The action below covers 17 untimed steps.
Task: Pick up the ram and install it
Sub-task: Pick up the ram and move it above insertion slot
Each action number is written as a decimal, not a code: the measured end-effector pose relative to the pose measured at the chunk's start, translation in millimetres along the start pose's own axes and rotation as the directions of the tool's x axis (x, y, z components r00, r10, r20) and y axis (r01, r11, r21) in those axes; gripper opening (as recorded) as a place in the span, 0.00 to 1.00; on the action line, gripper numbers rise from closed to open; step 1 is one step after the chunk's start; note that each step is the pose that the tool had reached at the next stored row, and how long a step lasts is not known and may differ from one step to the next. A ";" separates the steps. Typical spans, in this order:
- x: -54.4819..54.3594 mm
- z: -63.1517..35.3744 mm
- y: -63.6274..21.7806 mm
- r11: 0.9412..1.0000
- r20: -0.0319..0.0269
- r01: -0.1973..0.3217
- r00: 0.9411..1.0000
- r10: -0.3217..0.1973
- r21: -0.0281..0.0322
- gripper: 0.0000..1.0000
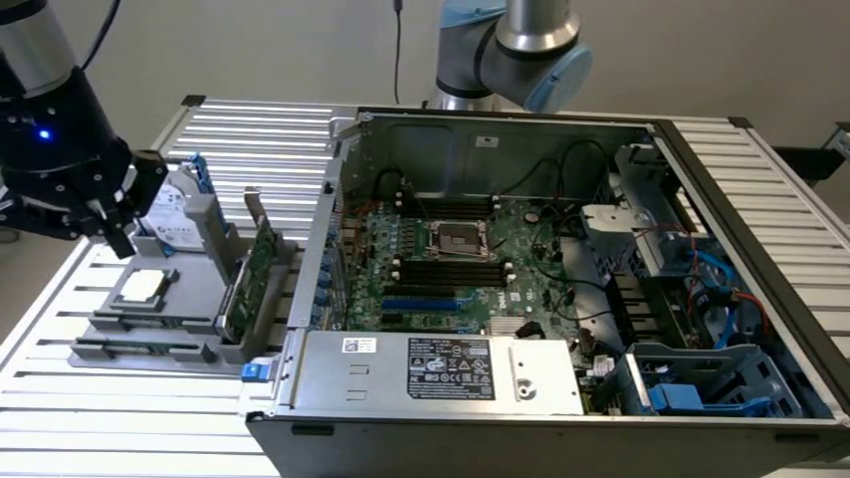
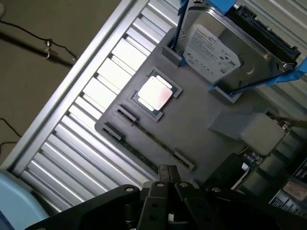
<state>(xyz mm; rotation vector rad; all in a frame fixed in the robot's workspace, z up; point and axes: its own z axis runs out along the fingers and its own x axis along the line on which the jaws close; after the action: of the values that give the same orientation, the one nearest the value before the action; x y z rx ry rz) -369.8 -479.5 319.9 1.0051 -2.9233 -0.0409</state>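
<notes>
At 9 o'clock in the exterior view, one black tool (image 1: 117, 242), fingers pinched narrow with nothing between them, hanging over the slatted desk (image 1: 266, 129). At 5 o'clock from it, one grey holder tray (image 1: 199, 299) flat on the desk, carrying five parts. Counted across the tray:
- one square processor chip (image 1: 146, 287) lying flat near the middle
- one hard drive (image 1: 173, 214) standing on edge at the tray's 12 o'clock end, just beside the tool
- two rams (image 1: 139, 350), long, thin and green, lying flat in two narrow cradles along the tray's 6 o'clock edge, apart from the tool and untouched
- one taller green expansion card (image 1: 262, 264) upright along the tray's 3 o'clock side

From the wrist, closed fingertips poised over the cradle side of the tray, with chip and drive farther off.

Toward 3 o'clock in the exterior view, one open computer case (image 1: 452, 149) on the desk, holding one motherboard (image 1: 531, 274). On the board: one bare processor socket (image 1: 459, 239) at the centre, and long black slots (image 1: 445, 269) at 6 o'clock and 12 o'clock of the socket, too crowded to count. Along the case's 6 o'clock wall, one silver power supply (image 1: 439, 368); at 4 o'clock, one blue drive cage (image 1: 704, 383)
</notes>
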 end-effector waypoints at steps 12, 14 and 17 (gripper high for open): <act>-0.3 6.7 -0.3 0.976 -0.010 0.216 0.976 -0.216 0.007 0.11; -0.3 7.4 -0.3 0.968 -0.012 0.251 0.968 -0.251 0.008 0.11; -0.3 8.3 -0.3 0.953 -0.014 0.303 0.953 -0.303 0.010 0.11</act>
<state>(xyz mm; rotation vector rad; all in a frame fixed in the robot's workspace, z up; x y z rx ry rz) -369.8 -479.4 311.6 1.4407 -2.7313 -0.0284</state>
